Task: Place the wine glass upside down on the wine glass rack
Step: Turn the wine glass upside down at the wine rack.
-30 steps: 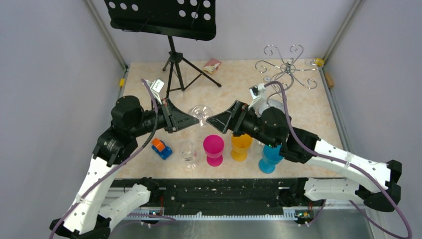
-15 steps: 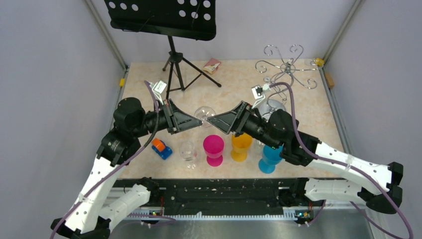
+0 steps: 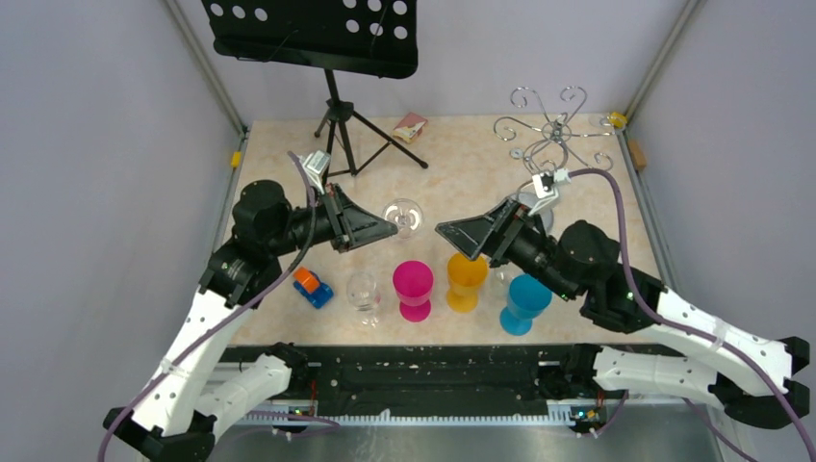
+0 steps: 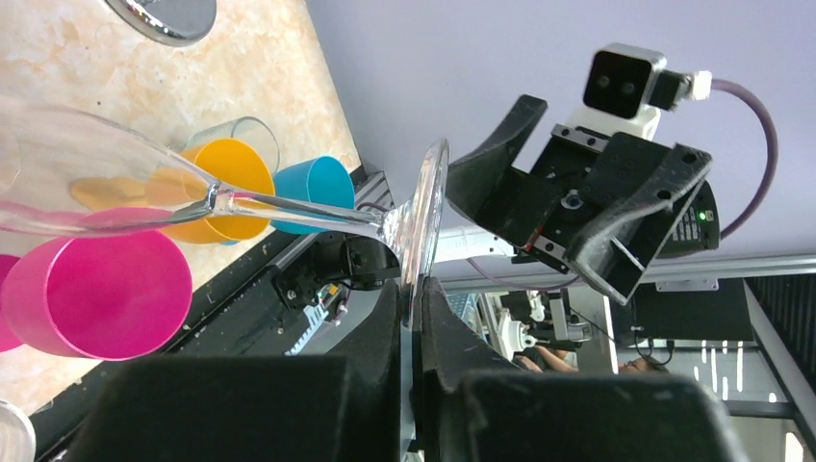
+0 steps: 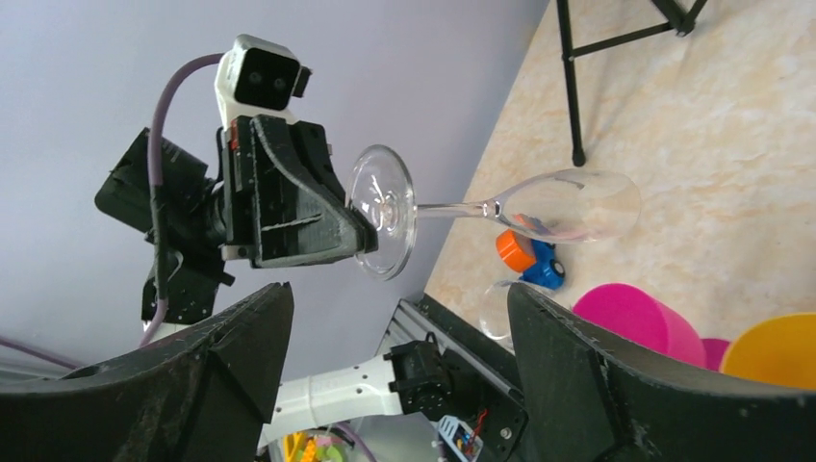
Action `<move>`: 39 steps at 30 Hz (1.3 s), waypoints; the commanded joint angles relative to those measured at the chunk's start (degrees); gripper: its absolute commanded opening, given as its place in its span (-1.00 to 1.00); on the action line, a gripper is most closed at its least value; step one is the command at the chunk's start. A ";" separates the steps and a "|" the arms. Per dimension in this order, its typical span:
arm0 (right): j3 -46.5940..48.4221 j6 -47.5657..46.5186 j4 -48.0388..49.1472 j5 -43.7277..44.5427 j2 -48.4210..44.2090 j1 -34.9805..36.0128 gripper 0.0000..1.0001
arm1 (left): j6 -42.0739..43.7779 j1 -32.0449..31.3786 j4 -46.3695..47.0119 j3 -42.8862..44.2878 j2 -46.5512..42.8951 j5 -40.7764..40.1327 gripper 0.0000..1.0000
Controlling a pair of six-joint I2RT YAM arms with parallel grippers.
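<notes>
Left gripper (image 3: 389,229) has the wine glass (image 3: 404,216) — pinched by its foot.
Right gripper (image 3: 443,231) spread wide, just clear of it.

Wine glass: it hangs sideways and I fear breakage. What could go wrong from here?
The left gripper pinches only the foot's edge, so the wine glass may pivot or slip onto the pink cup. The open right gripper, apart from it, gives no support. Curled hooks on the rack could knock the bowl.
</notes>
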 commanded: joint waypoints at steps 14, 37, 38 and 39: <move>11.32 -1.09 -26.05 14.47 -3.09 -0.38 0.83 | -7.99 -2.22 13.88 0.03 10.19 2.54 -1.00; 12.78 6.89 -52.16 30.86 -3.12 -0.38 0.81 | -15.08 -7.53 23.93 6.56 23.69 -0.22 -1.00; 12.50 7.07 -52.19 31.05 -3.53 -0.39 0.81 | -15.55 -7.61 25.81 6.81 24.23 -0.30 -1.00; 12.34 7.38 -52.41 31.19 -3.64 -0.43 0.81 | -15.89 -7.80 26.58 7.01 24.76 -0.50 -1.00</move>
